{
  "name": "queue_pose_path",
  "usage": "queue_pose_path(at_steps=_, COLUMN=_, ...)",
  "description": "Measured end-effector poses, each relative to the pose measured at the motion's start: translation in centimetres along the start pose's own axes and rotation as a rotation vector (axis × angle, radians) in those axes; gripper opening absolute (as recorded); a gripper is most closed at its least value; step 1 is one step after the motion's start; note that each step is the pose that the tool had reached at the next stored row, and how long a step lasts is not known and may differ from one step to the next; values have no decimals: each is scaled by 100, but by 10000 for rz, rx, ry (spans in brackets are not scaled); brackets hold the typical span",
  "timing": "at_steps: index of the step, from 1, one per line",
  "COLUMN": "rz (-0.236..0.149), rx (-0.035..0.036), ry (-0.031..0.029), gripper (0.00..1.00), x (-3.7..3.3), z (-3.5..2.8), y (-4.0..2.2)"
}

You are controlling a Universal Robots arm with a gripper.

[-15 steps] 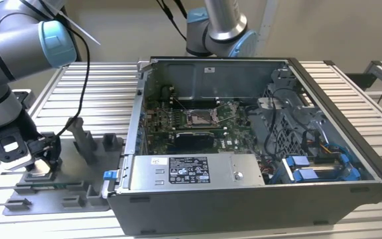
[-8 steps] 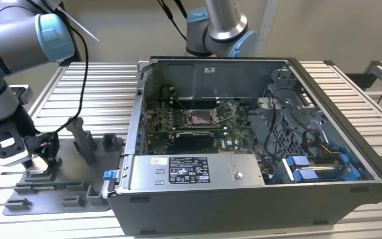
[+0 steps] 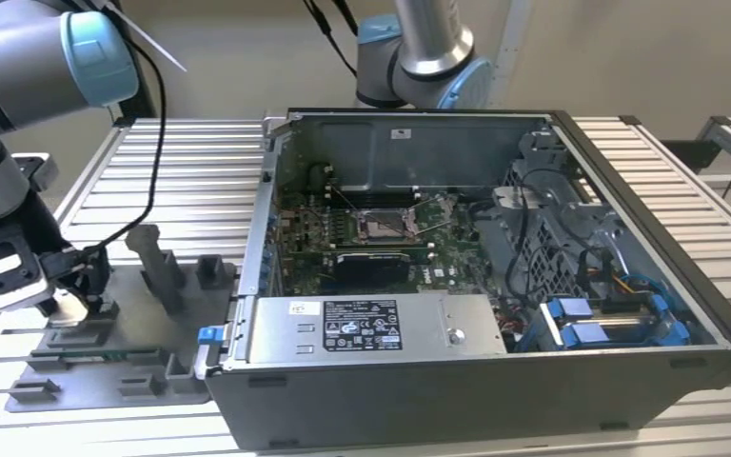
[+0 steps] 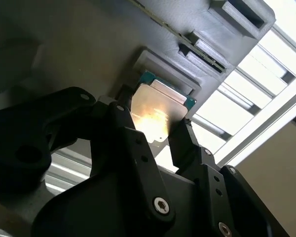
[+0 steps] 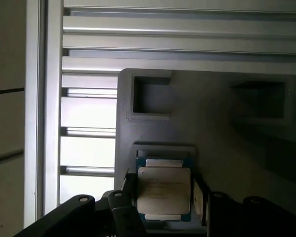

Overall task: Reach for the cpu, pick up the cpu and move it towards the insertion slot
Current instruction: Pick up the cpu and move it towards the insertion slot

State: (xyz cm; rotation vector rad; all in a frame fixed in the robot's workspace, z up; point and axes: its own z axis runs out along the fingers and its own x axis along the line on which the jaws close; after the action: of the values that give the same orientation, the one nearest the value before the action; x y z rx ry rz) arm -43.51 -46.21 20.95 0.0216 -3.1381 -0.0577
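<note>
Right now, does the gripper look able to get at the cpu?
Probably yes: the gripper hangs just at the cpu, which lies bare in its recess of the grey tray, with nothing between them.

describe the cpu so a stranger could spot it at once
A grey fixture tray lies on the slatted table at the exterior view's left of the open computer case. At its end away from the case, under the pincer, the cpu sits in a square recess. It is the one thin silvery square with a green rim among grey plastic blocks.
</note>
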Motion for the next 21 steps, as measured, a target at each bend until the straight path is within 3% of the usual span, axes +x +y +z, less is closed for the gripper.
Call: queue_pose_path(at_steps=21, rz=-1, rx=1, ry=0, gripper=0, x=1, z=-318, y=11)
